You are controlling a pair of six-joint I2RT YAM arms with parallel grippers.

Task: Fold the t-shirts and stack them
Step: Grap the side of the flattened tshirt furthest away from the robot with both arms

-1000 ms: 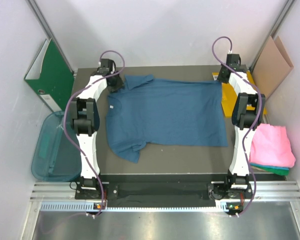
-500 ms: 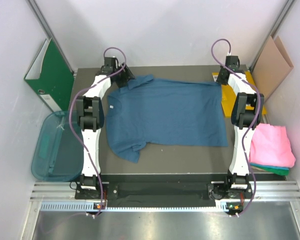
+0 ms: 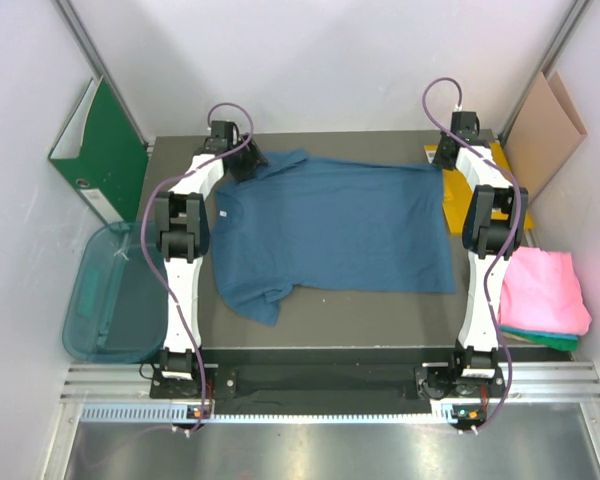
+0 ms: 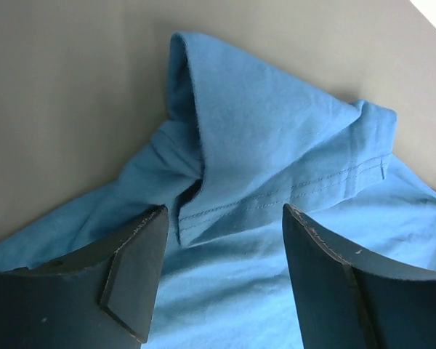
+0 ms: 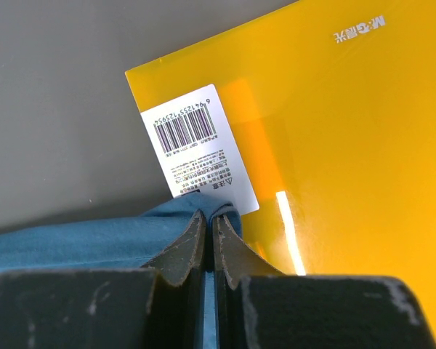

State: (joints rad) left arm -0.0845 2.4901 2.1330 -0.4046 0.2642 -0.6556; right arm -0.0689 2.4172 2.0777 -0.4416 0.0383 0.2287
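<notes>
The dark blue t-shirt (image 3: pixel 330 225) lies spread flat on the grey table. My left gripper (image 3: pixel 242 160) is open at the shirt's far left. In the left wrist view its jaws (image 4: pixel 224 218) stand wide apart just above the folded-over sleeve (image 4: pixel 261 160), holding nothing. My right gripper (image 3: pixel 448 160) is at the shirt's far right corner. In the right wrist view it (image 5: pixel 211 218) is shut on that blue corner (image 5: pixel 94 240). The folded pink shirt (image 3: pixel 545 285) lies at the right on the teal-green shirt (image 3: pixel 540 340).
A yellow folder (image 3: pixel 468 200) with a barcode label (image 5: pixel 196 145) lies under the shirt's right edge. A green binder (image 3: pixel 105 150) leans at the left wall and a brown cardboard sheet (image 3: pixel 545 130) at the right. A teal plastic bin (image 3: pixel 110 295) stands at the left.
My left gripper has moved right and slightly farther back, onto the shirt's far left sleeve. The right arm and the shirt have not moved.
</notes>
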